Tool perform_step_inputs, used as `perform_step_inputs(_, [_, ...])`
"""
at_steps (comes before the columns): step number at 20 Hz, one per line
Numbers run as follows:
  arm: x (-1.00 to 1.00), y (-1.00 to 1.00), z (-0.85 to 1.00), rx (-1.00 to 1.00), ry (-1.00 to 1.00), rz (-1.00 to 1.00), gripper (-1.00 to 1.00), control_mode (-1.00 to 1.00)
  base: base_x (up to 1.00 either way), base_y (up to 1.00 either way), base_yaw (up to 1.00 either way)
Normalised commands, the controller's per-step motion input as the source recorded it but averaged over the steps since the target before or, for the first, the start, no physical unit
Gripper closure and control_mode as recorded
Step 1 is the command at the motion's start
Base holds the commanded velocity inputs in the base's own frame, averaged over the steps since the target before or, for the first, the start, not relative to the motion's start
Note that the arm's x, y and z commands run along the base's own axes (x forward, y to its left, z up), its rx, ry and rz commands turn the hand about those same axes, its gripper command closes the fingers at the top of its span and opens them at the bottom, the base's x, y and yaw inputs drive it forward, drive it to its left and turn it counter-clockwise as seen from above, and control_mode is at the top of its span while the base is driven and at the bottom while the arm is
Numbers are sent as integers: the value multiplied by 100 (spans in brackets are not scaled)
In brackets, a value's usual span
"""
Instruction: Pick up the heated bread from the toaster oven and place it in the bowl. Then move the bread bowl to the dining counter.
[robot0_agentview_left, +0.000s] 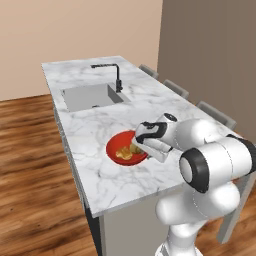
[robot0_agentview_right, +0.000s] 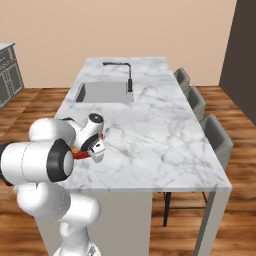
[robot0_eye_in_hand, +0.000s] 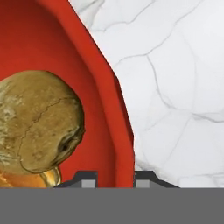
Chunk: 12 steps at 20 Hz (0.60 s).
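Pincer (robot0_eye_in_hand: 115, 178) clamped on bowl (robot0_eye_in_hand: 107, 100) rim; bread (robot0_eye_in_hand: 37, 120) inside; dining counter (robot0_agentview_left: 100, 125) beneath.

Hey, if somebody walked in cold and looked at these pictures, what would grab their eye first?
Probably the red bowl on the near part of the marble dining counter, with the brown bread lying inside it. Next, the white arm bent low over it, its tool straddling the bowl's rim. Farther back, the black faucet stands by the inset sink.
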Motion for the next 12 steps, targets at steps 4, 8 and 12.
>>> perform_step_inputs(4, [-4,0,42,0,-4,0,-100,-100,0,0,0])
perform_step_inputs(8, [-41,-5,79,0,-17,0,-100,-100,0,0,0])
perform_step_inputs(12, [-96,-22,69,0,-25,1,-100,-100,0,0,0])
